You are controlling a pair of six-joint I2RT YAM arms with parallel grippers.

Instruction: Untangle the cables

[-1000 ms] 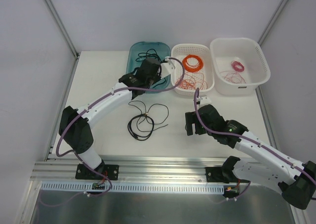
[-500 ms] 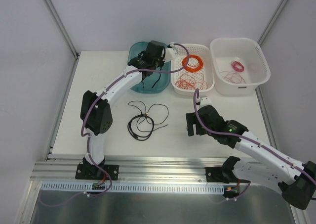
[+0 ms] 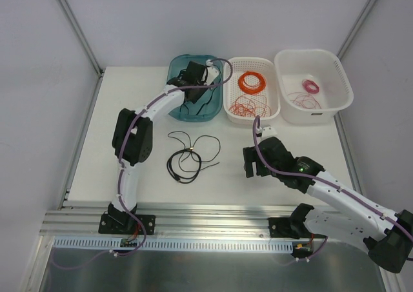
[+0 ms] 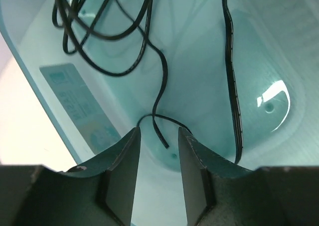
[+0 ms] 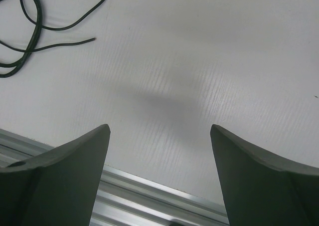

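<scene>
Top view: left arm reaches into the teal bin (image 3: pixel 208 113), upper centre; a looped black cord (image 3: pixel 187 158) lies mid-frame, with the right gripper (image 3: pixel 253 168) near it.
Left wrist view: left gripper (image 4: pixel 158 136) narrowly parted, clamping nothing, straddling a binned cord (image 4: pixel 164 71); a retreat could snag it.
Right wrist view: jaws wide, empty; black cord upper left.

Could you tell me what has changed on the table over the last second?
The left gripper moved down over the teal bin's inside, its elbow folding back. It holds nothing; black cord lies in the bin below. The right gripper, the cord on the table and both white baskets stayed put.
</scene>
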